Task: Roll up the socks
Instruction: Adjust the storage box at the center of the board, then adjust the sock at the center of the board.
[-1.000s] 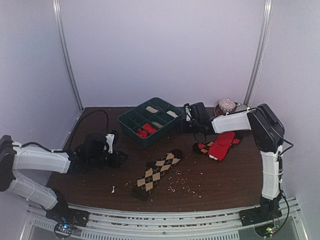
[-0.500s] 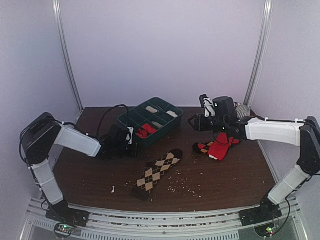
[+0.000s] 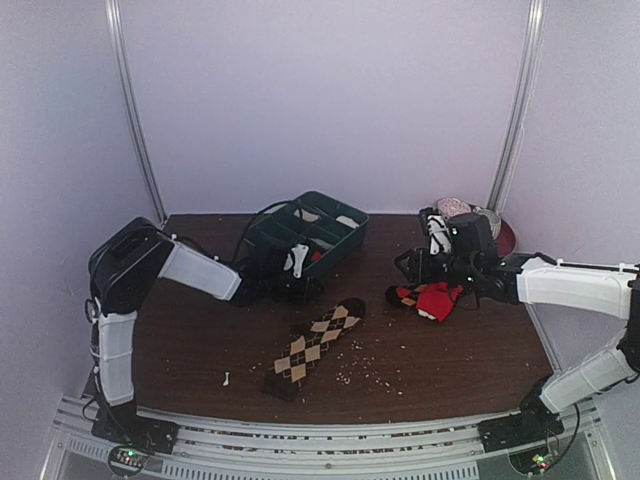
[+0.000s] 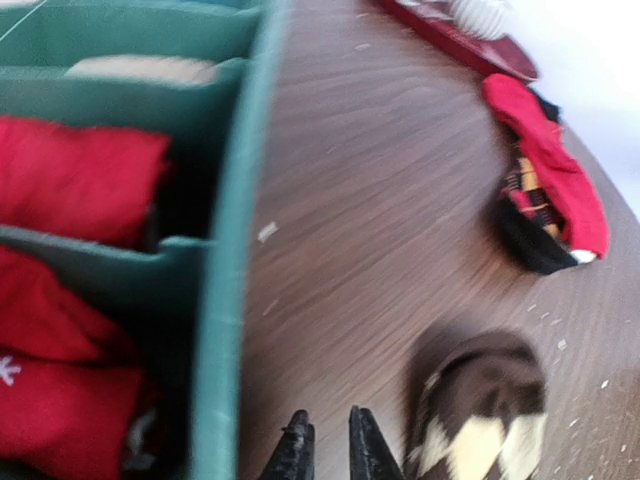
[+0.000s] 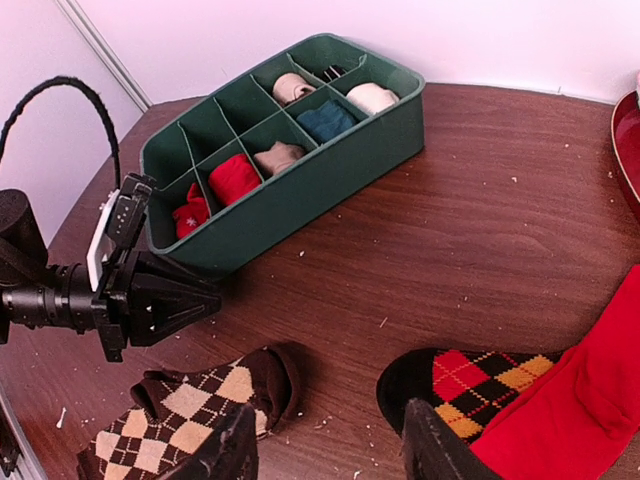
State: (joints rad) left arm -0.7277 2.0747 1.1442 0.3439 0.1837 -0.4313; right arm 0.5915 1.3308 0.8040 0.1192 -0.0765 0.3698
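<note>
The brown argyle sock (image 3: 315,345) lies flat mid-table, toward the near edge, with nothing touching it. The left gripper (image 4: 330,452) sits low just beside the green bin's (image 4: 225,300) outer wall, pinched almost together on nothing. The right gripper (image 5: 332,450) hangs wide open and empty between that sock and a red sock (image 5: 590,400) near the right edge.
</note>
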